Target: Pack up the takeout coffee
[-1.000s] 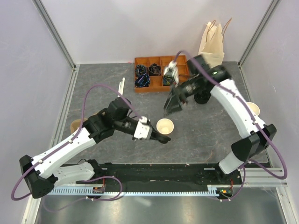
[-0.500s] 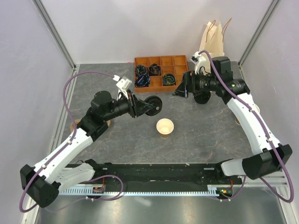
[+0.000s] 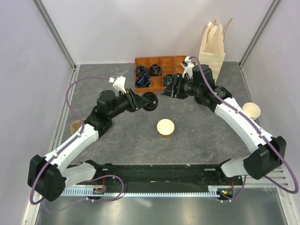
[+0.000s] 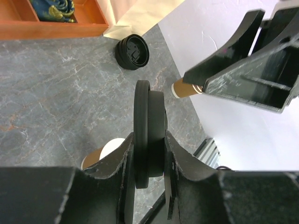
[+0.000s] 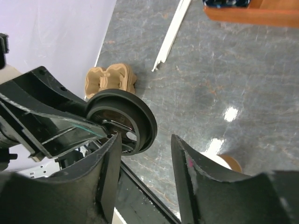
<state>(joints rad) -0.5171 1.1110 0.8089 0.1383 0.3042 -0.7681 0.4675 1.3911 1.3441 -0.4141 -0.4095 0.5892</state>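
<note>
Black plastic was what the left gripper point(image 4: 148, 140) had: its two fingers point(image 4: 122, 154) were clamped on a round black plastic lid point(image 4: 149, 123). They held it edge-on, one pad on each flat face, up off the table. In the top view the lid point(image 3: 150, 101) sat at the tip of the left arm, just in front of the orange tray.

The right gripper point(image 5: 145, 140) faced it from the other side with its fingers point(image 5: 184, 154) spread apart and nothing between them. It was close to the lid, but I couldn't tell from its own camera whether one finger brushed the rim. From above, the right gripper point(image 3: 169, 90) looked just short of it.

So the coffee was in two pieces. The small tan kraft-paper cup point(image 3: 165, 127) stood upright and open-topped in the middle of the grey stone-pattern table point(image 3: 201, 136), nearer the arm bases than both grippers and touched by neither.

Further out:
- A short stack of black lids point(image 4: 132, 51) sat on the table near the foot of the cream paper bag with handles point(image 3: 212, 47), which stood at the far right corner.
- The orange compartment tray point(image 3: 159, 63) sat at the far edge with dark coiled stuff in a few of its cells.
- A second tan paper cup point(image 3: 251, 110) sat over by the right edge.
- A brown moulded-pulp cup carrier point(image 5: 110, 81) was at the left edge.
- A thin white strip point(image 5: 170, 35) lay on the table between the carrier and the tray.
</note>
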